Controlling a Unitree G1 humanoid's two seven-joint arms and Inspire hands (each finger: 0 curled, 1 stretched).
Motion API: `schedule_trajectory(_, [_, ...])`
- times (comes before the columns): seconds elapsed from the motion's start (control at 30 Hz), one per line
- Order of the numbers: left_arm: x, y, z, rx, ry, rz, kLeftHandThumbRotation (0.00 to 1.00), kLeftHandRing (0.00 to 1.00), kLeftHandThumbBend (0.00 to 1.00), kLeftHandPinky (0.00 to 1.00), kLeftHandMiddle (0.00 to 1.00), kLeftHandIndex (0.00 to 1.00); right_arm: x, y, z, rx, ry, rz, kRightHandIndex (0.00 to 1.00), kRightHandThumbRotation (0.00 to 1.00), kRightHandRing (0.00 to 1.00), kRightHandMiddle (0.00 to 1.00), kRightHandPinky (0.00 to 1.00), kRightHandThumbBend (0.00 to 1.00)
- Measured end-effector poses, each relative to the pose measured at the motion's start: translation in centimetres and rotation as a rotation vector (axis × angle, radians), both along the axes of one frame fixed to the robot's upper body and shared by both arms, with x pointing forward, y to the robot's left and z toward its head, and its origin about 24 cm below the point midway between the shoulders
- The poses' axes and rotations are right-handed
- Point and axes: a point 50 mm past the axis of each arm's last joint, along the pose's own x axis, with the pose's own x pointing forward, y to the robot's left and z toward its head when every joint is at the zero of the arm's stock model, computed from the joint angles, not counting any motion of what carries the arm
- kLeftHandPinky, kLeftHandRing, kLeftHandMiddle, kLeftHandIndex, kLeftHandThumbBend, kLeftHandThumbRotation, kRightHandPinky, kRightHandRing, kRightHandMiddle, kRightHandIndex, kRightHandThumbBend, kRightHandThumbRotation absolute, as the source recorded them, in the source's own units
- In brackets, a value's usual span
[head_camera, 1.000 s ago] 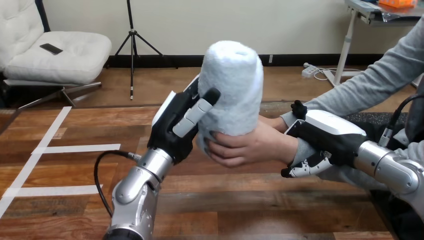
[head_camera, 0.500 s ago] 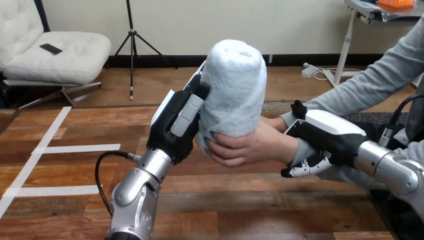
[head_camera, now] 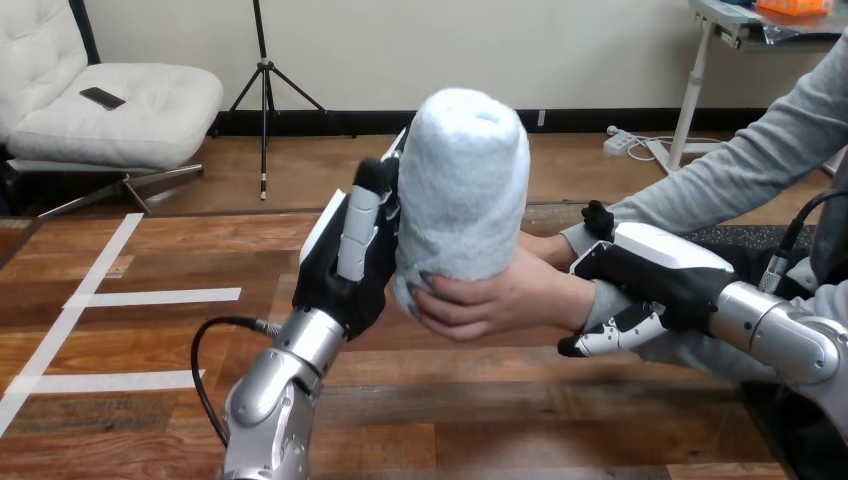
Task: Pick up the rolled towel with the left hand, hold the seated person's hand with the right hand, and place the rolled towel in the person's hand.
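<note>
The rolled towel (head_camera: 462, 185), white and fluffy, stands upright above the middle of the wooden table (head_camera: 450, 410). The person's hand (head_camera: 495, 300) comes in from the right and grips its lower end. My left hand (head_camera: 345, 262) is against the towel's left side, open, its thumb straight up along the roll and its fingers straight behind it. My right hand (head_camera: 650, 275) is shut on the person's wrist, thumb beneath and fingers curled over the grey sleeve.
White tape strips (head_camera: 150, 297) mark the table's left part. A black cable (head_camera: 200, 345) loops out from my left forearm. The person's arm (head_camera: 740, 170) stretches in from the upper right.
My left thumb has lifted off the towel's front and straightened beside it. The towel has tipped slightly and sunk a little into the person's hand. My right hand has stayed put.
</note>
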Motion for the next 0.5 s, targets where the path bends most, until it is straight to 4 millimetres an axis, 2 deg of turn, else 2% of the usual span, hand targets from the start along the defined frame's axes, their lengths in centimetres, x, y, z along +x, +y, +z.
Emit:
schedule_trajectory(0.17, [-0.14,0.07,-0.22,-0.002,0.009,0.008,1.00,1.00,1.00,0.97,0.99,0.97,0.00,0.04,0.00,-0.002,0.007,0.004,0.67,0.60,0.62,0.66,0.56,0.94])
schedule_trajectory(0.33, [-0.22,0.16,-0.34,-0.002,0.014,0.017,1.00,1.00,1.00,0.97,0.99,0.97,0.03,0.14,0.07,-0.007,0.013,0.009,0.72,0.65,0.67,0.70,0.61,0.98])
schedule_trajectory(0.5, [-0.23,0.21,-0.34,0.000,0.011,0.024,1.00,1.00,1.00,0.96,0.98,0.96,0.07,0.26,0.15,-0.013,0.012,0.015,0.77,0.75,0.72,0.75,0.65,1.00])
